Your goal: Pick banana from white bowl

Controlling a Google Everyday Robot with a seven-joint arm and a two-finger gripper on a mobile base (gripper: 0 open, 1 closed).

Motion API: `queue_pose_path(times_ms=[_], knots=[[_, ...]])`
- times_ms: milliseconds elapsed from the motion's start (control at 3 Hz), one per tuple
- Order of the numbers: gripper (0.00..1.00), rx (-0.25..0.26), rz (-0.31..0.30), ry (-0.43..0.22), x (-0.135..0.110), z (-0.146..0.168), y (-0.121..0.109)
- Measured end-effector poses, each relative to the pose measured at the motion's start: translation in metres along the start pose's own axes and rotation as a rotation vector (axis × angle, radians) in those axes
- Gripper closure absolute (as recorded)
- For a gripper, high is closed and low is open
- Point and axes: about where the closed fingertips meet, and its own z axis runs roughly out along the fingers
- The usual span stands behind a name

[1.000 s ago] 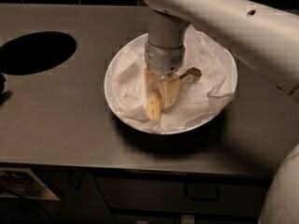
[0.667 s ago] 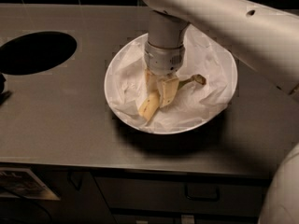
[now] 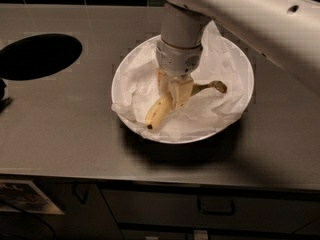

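Observation:
The white bowl (image 3: 118,79), lined with crumpled white paper, stands on the steel counter. The yellow banana (image 3: 156,114) lies in it, its blunt end to the lower left and its brown stem tip (image 3: 219,87) to the right. My gripper (image 3: 175,95) reaches straight down into the bowl from the white arm above. Its fingers (image 3: 182,91) are shut over the banana's middle, hiding that part of it.
A dark oval hole (image 3: 40,56) is cut into the steel counter (image 3: 75,134) to the left of the bowl. A small dark object (image 3: 3,98) sits at the left edge. Below the counter's front edge are cabinet drawers with a handle (image 3: 216,206).
The banana has swung in the bowl: its stem tip moved right and slightly down, its blunt end left. The gripper has stayed over the banana's middle.

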Motion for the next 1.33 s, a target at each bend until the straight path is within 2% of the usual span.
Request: queue_pose_path(times_ms=[667, 1000, 1333], knots=[[1.00, 0.237, -0.004, 0.020, 0.002, -0.047, 0.024], [1.00, 0.393, -0.004, 0.022, 0.014, -0.066, 0.042], [1.00, 0.511, -0.009, 0.054, 0.024, -0.094, 0.047]])
